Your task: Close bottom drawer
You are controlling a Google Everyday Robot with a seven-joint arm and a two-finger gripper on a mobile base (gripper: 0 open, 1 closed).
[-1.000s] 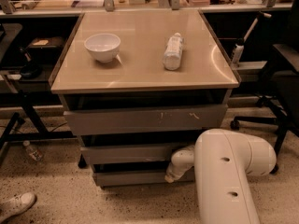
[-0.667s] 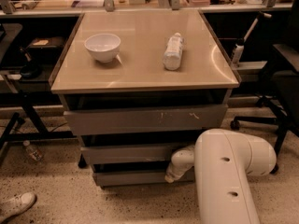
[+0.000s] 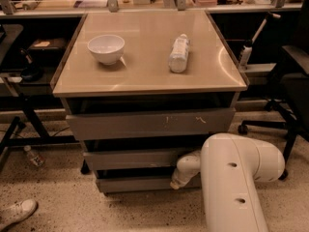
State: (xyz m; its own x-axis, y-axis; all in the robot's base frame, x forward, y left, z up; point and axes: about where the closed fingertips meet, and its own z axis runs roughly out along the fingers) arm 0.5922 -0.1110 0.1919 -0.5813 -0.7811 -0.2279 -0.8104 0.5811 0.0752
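The bottom drawer (image 3: 133,183) is the narrowest grey-brown front, lowest under the tan table top (image 3: 145,76). Its flat front sits just behind the line of the mid-width front (image 3: 130,159) above it, and its interior is hidden. My white arm (image 3: 236,178) reaches in from the lower right. My gripper (image 3: 175,182) is at the end of the white wrist, at the right part of the bottom drawer's front; whether it touches the front I cannot tell.
The widest drawer front (image 3: 149,124) carries white scratches. A white bowl (image 3: 106,48) and a lying plastic bottle (image 3: 178,53) are on the table top. A black chair (image 3: 294,81) stands at the right, a stand's black legs (image 3: 19,124) at the left, and a shoe (image 3: 17,212) on the floor.
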